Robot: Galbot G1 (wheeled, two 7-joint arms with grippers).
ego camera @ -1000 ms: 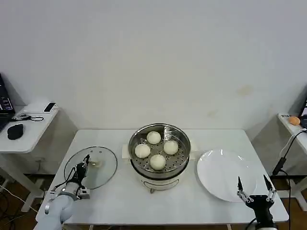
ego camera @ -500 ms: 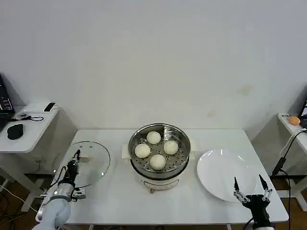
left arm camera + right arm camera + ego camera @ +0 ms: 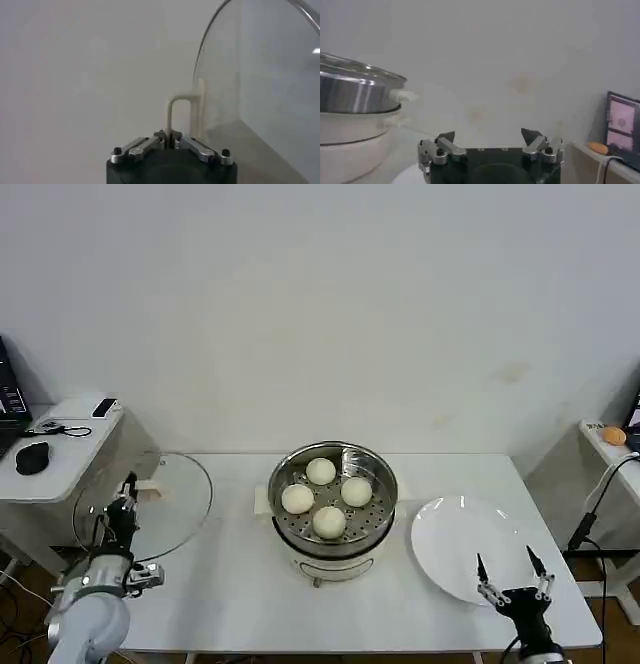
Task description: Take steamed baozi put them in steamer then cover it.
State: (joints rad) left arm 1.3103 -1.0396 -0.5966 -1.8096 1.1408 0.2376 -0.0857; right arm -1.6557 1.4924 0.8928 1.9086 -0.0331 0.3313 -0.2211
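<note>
Several cream-white baozi (image 3: 328, 521) lie in the shiny steel steamer (image 3: 283, 470) on its white pot base at the table's middle. The clear glass cover (image 3: 165, 506) hangs tilted above the table's left edge, lifted off the surface. My left gripper (image 3: 124, 490) is shut on its cream handle (image 3: 172, 112), which rises from between the closed jaws beside the glass (image 3: 260, 75). My right gripper (image 3: 508, 576) stands open over the near edge of the white plate, with nothing in it; its wrist view shows the steamer (image 3: 355, 92) off to one side.
A flat white plate (image 3: 455, 534) lies right of the steamer. A side table (image 3: 60, 454) with a mouse and cables stands at the left, close to the lifted cover. Another small table (image 3: 610, 446) is at the far right.
The left gripper has lifted the cover off the table and carried it left and up, tilting it. The right gripper has shifted slightly left.
</note>
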